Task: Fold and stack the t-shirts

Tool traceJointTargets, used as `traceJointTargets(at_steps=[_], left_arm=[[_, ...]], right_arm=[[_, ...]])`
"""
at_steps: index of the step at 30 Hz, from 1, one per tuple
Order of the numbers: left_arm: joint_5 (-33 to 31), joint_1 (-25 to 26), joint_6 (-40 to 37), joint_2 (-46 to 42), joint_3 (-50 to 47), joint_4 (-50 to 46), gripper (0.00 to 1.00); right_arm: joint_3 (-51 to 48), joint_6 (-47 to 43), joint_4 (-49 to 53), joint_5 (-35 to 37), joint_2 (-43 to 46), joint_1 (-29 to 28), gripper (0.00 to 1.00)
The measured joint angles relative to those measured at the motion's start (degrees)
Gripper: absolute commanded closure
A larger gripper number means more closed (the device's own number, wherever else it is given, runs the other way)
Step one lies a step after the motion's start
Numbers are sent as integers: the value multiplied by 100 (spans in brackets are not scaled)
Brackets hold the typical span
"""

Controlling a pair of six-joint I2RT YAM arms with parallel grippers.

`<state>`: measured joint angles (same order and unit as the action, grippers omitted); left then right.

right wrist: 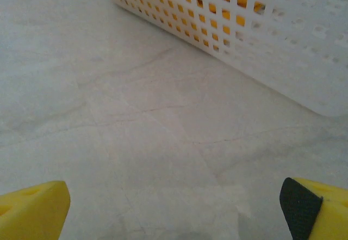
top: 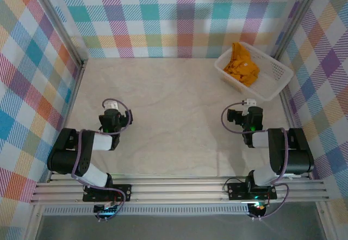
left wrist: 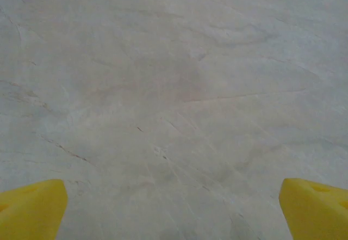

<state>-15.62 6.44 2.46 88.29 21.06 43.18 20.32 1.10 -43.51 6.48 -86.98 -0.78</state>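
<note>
A crumpled mustard-orange t-shirt (top: 242,64) lies bunched in the left half of a white mesh basket (top: 273,82) at the table's back right. Through the basket wall (right wrist: 283,28) in the right wrist view, orange cloth (right wrist: 239,0) shows behind the holes. My right gripper (top: 242,109) (right wrist: 174,210) hovers over bare tabletop just in front of the basket, open, nothing between its yellow fingertips (right wrist: 32,207). My left gripper (top: 112,110) (left wrist: 174,210) is over bare table at the left, also open and empty, its yellow fingertips (left wrist: 315,207) wide apart.
The pale marble-look tabletop (top: 174,115) stretches between the two arms. Plaid cloth walls (top: 179,17) close in the back and both sides. A metal rail (top: 179,188) carries both arm bases at the near edge.
</note>
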Motion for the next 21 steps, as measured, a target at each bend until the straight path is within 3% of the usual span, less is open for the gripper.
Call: traceJointTargets(at_steps=[21], left_arm=[[-55, -22, -59, 48, 52, 354, 0]], right_arm=[[59, 90, -413, 2, -31, -4, 0]])
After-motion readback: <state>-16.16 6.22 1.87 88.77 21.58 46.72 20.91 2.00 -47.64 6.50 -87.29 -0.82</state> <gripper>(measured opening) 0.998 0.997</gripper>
